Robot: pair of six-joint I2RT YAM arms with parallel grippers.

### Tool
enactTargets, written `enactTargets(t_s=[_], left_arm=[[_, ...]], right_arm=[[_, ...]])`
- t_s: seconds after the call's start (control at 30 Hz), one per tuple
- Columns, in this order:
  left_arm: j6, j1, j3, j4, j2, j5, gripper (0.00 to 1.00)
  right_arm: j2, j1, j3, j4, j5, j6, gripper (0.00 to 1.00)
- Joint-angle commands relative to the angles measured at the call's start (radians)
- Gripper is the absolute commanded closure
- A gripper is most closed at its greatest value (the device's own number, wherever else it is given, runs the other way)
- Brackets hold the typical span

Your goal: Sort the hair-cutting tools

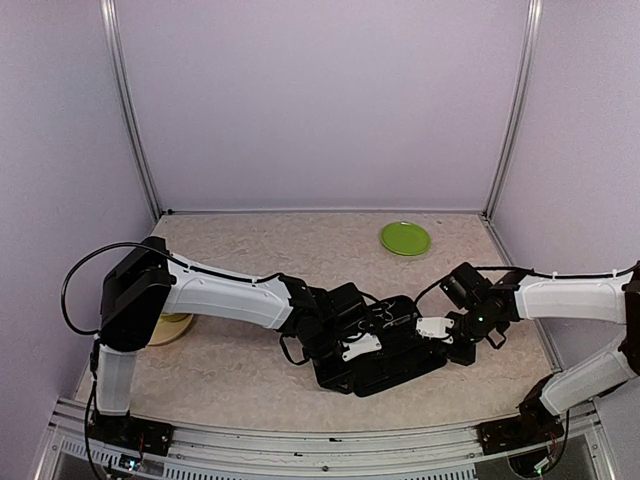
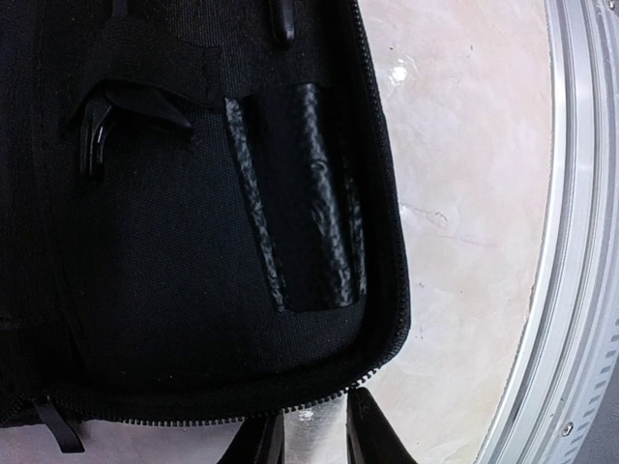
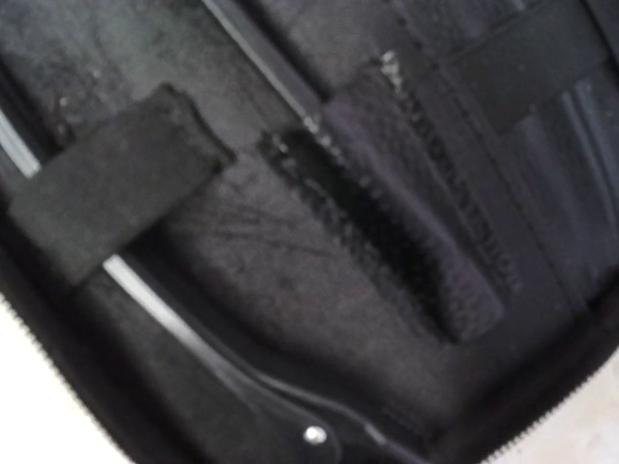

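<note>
Table: beige marbled top, matt, with a ribbed metal rail along its near edge.
Left gripper: at the case's near zip edge. Its two dark pointed fingers stand part-way apart, bright tabletop shows in the gap, and nothing is seen between them.
Case: large, flat and black, lying open mid-table between the two arms. The lining is woven fabric, and zip teeth run round a rounded corner.
Pouch: a slim sleeve of shiny black material stitched to the lining.
Hooked piece: glossy, black and curved, tucked beneath a fabric band left of the pouch. I cannot tell which tool it belongs to.
Scissors: a slim silver blade inside the case, lying slantwise on the lining. It passes under a felt-like black strap and reaches a small bright pivot screw. Silver ring handles show at the back of the case.
Right gripper: over the case's right end, fingers closed tight. Whether anything is pinched cannot be told.
Plate: round, green and smooth, well apart from the case toward the back right.
Walls: plain lilac panels with metal corner posts.
</note>
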Motion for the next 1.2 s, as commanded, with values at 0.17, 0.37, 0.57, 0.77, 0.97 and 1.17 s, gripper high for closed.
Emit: enactTargets(t_s=[0.17,0.37,0.57,0.77,0.97,1.17], left_arm=[[-0.005,-0.006,-0.032,-0.008,0.037,-0.003,0.76],[-0.009,-0.009,-0.031,0.007,0.039,0.005,0.76],[-0.008,-0.011,-0.027,0.012,0.039,0.011,0.76],[-0.009,-0.011,-0.03,0.021,0.039,0.017,0.76],[-0.009,-0.01,-0.037,0.031,0.036,0.02,0.76],[-0.008,0.001,-0.074,0.068,0.001,0.024,0.76]], right_arm=[[0.06,0.082,0.049,-0.042,0.014,0.048,1.0],[0.098,0.129,0.07,-0.038,0.002,0.054,1.0],[0.141,0.17,0.104,-0.044,-0.043,0.051,1.0],[0.16,0.197,0.122,-0.058,-0.14,0.025,0.97],[0.155,0.197,0.1,-0.065,-0.234,-0.016,0.88],[0.134,0.196,0.064,-0.051,-0.235,-0.031,0.79]])
